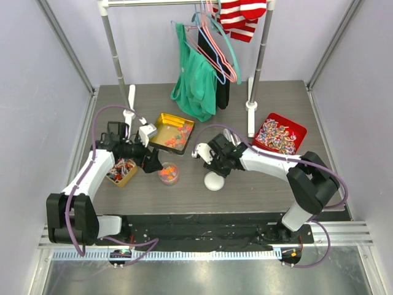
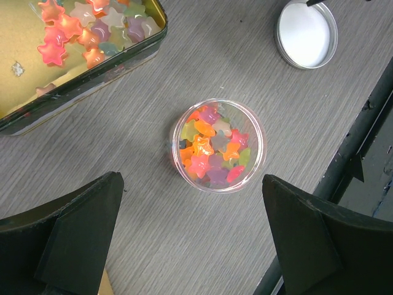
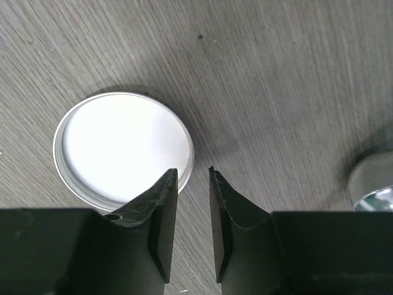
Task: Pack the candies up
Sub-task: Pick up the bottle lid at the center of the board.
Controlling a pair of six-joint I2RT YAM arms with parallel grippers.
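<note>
Bright, even overhead light; soft shadows; lid blown white by glare.

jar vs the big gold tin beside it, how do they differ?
The jar is round and clear; the gold tin is rectangular and opaque. The jar is smaller than the tin. The jar is filled with candies; the tin holds only a cluster at one end, and much of its floor is bare. Both are open-topped and hold star-shaped candies.

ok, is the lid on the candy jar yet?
No: the lid lies on the table, apart from the open jar of candies.
</note>
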